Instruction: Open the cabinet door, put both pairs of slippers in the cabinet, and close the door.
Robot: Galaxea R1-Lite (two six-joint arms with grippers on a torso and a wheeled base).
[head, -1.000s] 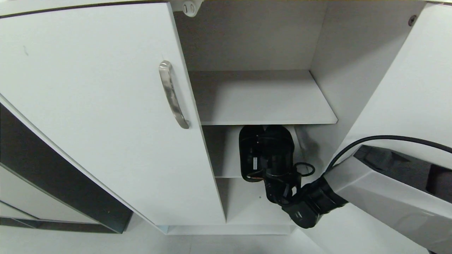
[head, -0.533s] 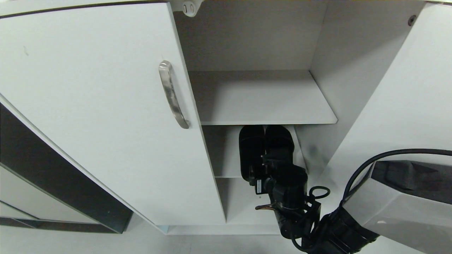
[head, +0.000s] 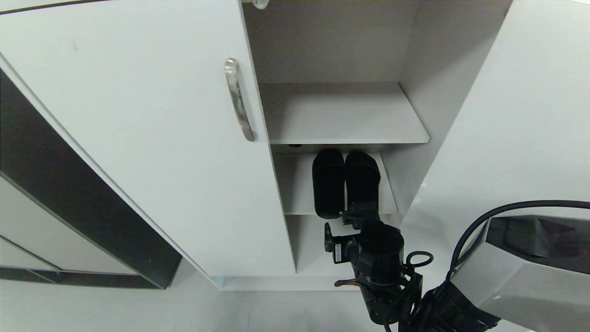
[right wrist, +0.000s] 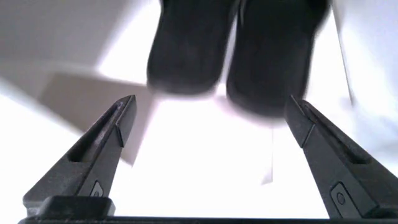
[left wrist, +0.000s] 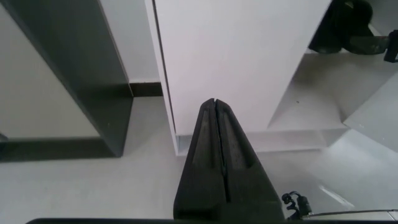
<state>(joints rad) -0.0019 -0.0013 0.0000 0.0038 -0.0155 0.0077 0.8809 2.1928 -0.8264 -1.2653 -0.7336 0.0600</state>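
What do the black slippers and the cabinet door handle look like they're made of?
Black slippers: probably foam or rubber, matte; they show no shine.
Door handle: likely brushed metal, silvery with soft highlights along its curve.

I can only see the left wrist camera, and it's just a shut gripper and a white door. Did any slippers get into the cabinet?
Observer: Yes. In the head view a pair of black slippers lies side by side on the middle shelf.
Operator: Is the other hand holding them?
Observer: No. The right gripper is open in front of their heels, with nothing between its fingers.
Operator: Is the cabinet shut on that side?
Observer: No. The right door stands swung wide open.
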